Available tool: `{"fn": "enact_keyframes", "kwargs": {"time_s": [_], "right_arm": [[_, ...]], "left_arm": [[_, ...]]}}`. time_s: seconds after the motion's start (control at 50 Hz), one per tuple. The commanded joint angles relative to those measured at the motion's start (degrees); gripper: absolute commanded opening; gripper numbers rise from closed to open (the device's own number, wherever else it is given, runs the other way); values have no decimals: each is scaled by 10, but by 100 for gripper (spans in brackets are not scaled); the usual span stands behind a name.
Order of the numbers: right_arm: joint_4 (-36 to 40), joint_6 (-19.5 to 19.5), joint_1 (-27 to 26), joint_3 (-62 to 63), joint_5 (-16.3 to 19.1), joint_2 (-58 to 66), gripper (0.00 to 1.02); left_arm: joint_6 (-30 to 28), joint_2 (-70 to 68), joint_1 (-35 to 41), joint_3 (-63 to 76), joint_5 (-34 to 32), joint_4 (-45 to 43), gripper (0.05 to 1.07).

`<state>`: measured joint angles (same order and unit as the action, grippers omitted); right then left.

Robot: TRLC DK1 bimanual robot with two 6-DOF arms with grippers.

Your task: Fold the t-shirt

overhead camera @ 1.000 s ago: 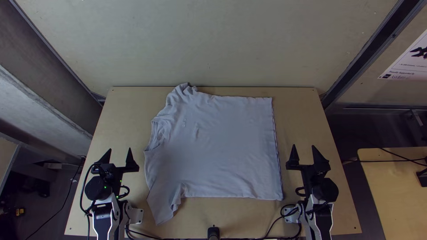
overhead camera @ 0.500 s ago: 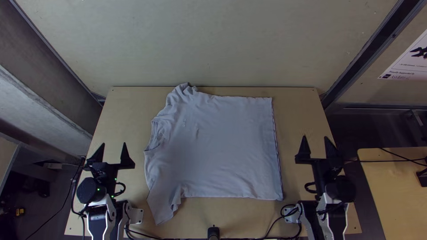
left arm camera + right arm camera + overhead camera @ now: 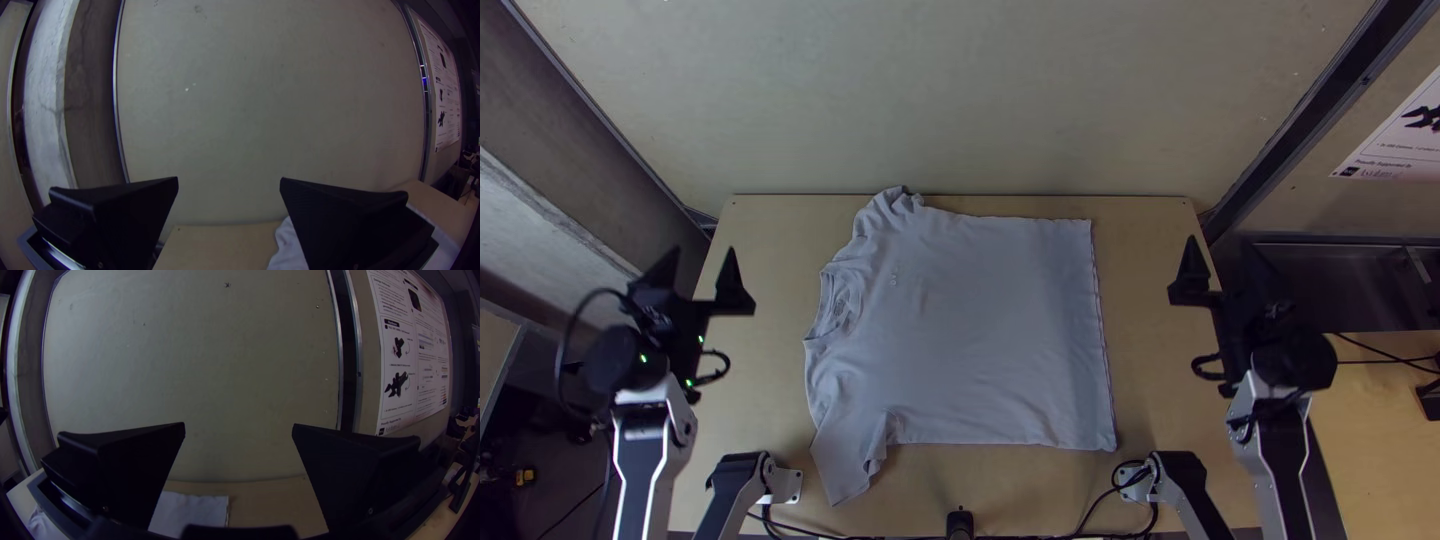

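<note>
- While the t-shirt (image 3: 970, 330) lies spread on the table (image 3: 1040, 485), its neckline (image 3: 835, 302) faces the left edge and its hem (image 3: 1102, 345) runs along the side toward the right edge.
- One sleeve (image 3: 888, 208), rumpled, reaches the table's far edge, nearer the far left corner than the far right; the other (image 3: 847, 465) slants toward the near edge.
- The left gripper (image 3: 700, 252) hangs over the left edge, toward the far left corner, its jaws released and wide apart.
- The right gripper (image 3: 1223, 242) hangs by the right edge, near the far right corner, jaws likewise released and wide apart.
</note>
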<state>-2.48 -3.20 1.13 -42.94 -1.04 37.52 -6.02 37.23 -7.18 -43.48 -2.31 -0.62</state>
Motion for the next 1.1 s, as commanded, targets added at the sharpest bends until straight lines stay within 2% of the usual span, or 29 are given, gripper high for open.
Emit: {"fn": "enact_keyframes", "kwargs": {"time_s": [0.0, 0.32, 0.56, 0.62, 0.88, 0.96, 1.08], "right_arm": [[-14, -8, 7, -58, -1, 52, 98], [-5, -10, 12, -217, -1, 227, 98], [12, -13, 23, -327, -2, 346, 98], [23, -24, 23, -349, -2, 370, 98], [54, -54, 30, -404, -1, 457, 98], [84, -56, 34, -428, -1, 489, 98], [136, -80, 34, -474, -1, 541, 98]], "left_arm": [[7, 69, 4, -81, -2, -14, 103], [5, 264, 24, -290, 5, 26, 103], [13, 394, 50, -446, 4, 113, 103], [14, 433, 51, -489, 4, 143, 103], [86, 558, 53, -622, -2, 229, 103], [92, 587, 64, -647, -4, 248, 103], [103, 625, 87, -670, -5, 273, 103]]}}
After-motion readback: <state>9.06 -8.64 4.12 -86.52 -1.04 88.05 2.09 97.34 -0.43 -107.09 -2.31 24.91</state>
